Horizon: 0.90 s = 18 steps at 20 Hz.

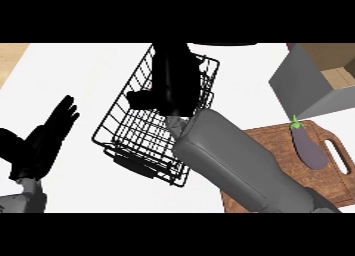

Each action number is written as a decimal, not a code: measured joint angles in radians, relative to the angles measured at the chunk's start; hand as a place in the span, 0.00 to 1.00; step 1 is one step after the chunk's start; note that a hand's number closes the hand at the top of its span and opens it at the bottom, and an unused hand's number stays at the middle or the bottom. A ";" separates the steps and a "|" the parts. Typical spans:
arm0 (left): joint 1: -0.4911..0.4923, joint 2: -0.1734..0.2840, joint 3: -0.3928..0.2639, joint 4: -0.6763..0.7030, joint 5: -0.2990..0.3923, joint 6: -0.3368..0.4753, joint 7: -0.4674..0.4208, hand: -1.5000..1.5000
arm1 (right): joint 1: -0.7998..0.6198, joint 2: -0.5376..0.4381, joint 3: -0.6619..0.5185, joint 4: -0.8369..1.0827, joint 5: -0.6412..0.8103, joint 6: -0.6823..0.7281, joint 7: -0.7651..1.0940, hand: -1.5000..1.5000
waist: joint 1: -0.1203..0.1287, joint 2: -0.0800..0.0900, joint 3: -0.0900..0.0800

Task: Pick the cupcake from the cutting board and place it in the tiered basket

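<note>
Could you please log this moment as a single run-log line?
right hand: over tiered basket, cupcake hidden | left hand: open, resting left | cutting board: eggplant only

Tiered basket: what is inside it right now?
The right robot hand reaches over and into the basket, covering much of its wire floor. No cupcake shows; whether the hand holds one is hidden. The visible wire sections hold nothing. An eggplant lies on the cutting board.
</note>
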 measured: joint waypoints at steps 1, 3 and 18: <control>-0.001 -0.006 -0.003 0.004 -0.006 0.006 -0.006 0.50 | -0.002 0.000 -0.010 -0.004 -0.017 -0.021 -0.001 0.00 | 0.000 0.000 0.000; -0.002 -0.012 -0.011 0.000 -0.009 0.009 0.006 0.50 | -0.006 0.000 -0.036 -0.012 -0.048 -0.064 -0.008 0.00 | 0.001 0.001 0.000; 0.021 -0.016 0.005 -0.003 -0.020 0.018 -0.010 0.50 | 0.202 -0.093 -0.323 -0.385 -0.150 -0.205 -0.074 0.00 | -0.031 -0.006 0.001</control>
